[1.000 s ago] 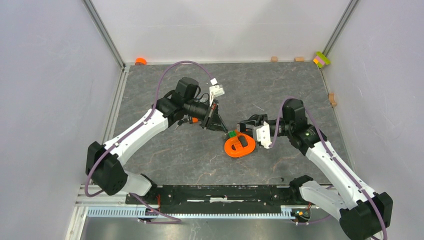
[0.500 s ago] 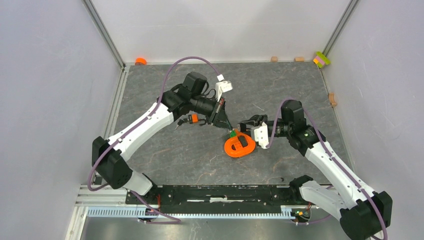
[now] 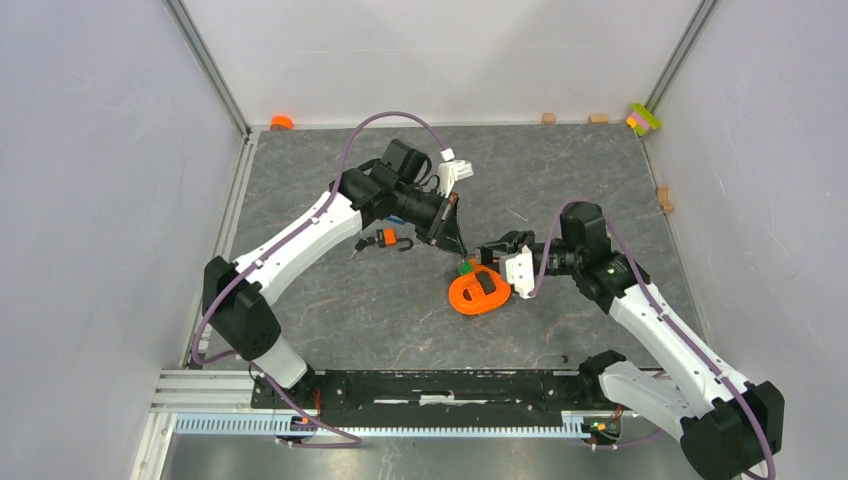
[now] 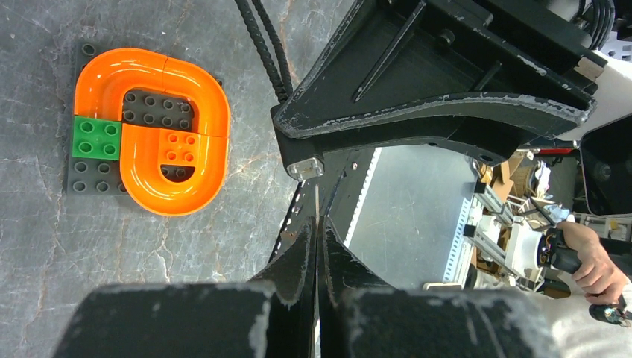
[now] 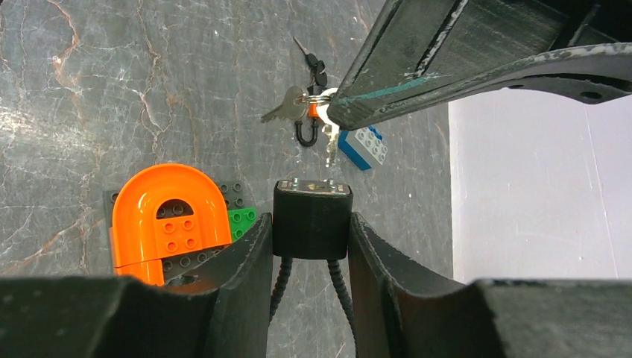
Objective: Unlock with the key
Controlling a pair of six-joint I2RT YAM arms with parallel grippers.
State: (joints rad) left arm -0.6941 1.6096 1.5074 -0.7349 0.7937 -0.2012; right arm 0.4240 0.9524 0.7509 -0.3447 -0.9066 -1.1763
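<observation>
**Desk:** Where's the key?

**Me:** In my left gripper [image 4: 317,230]. Its jaws are pressed fully together. The tiny key [image 4: 317,201] shows as a thin silvery blade poking straight out past the fingertips. The head is only partly buried in the pinch, so I can see some of it.

**Desk:** What's ahead of the blade?

**Me:** Just beyond its tip is the small black lock on a thin black cable [image 5: 311,209], with its silvery end face turned toward my left fingertips. I can't tell from either wrist camera whether the blade touches that face.

**Desk:** Who has the lock?

**Me:** My right gripper [image 5: 311,227]. Its jaws stand partway apart, one finger flat against each side of the lock body. The two cable strands run back between the fingers toward the wrist.

**Desk:** Anything else near the tools?

**Me:** Below the two grippers and off to one side is the orange ring-shaped plastic piece [image 4: 149,66]. It sits on a dark grey studded plate [image 4: 160,112] with a green studded brick [image 4: 97,138] at its side, all on the grey marbled table top [image 3: 560,180]. Past my left fingertips, seen from the right wrist, a small orange padlock with a black shackle [image 3: 388,237] lies on the table. A blue brick [image 5: 363,148] is close by, and a plain silver key hangs by a ring from the key in my left gripper.
</observation>
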